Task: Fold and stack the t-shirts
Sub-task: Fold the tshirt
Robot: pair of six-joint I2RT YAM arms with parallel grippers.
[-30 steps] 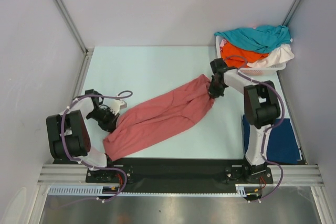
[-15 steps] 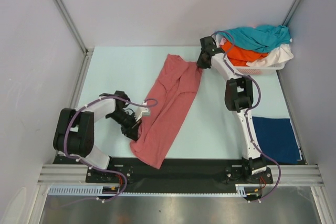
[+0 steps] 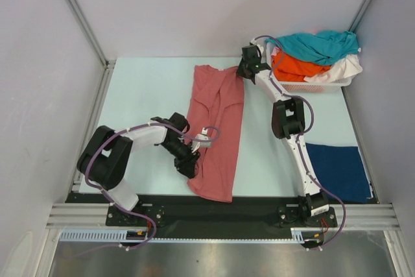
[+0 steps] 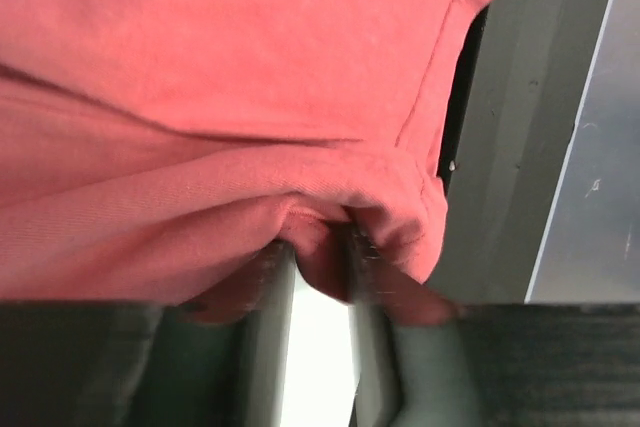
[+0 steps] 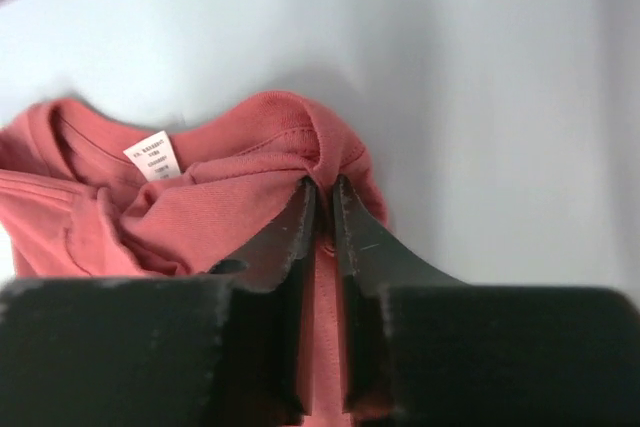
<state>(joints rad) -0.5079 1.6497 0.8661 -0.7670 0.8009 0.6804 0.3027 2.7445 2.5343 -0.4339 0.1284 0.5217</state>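
The salmon-red t-shirt (image 3: 217, 134) is turning from a slanted line into an almost straight strip, running far to near on the tabletop (image 3: 149, 89). The right pincer (image 3: 241, 71) is pulling the collar end up beside the basket (image 3: 337, 83). The left pincer (image 3: 192, 170) is sliding toward the middle and loosening its fingers.

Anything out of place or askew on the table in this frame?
The salmon t-shirt lies bunched into a narrow strip rather than spread flat, and its near end reaches past the table's front edge. The basket at far right overflows, with shirts draped over its rim.
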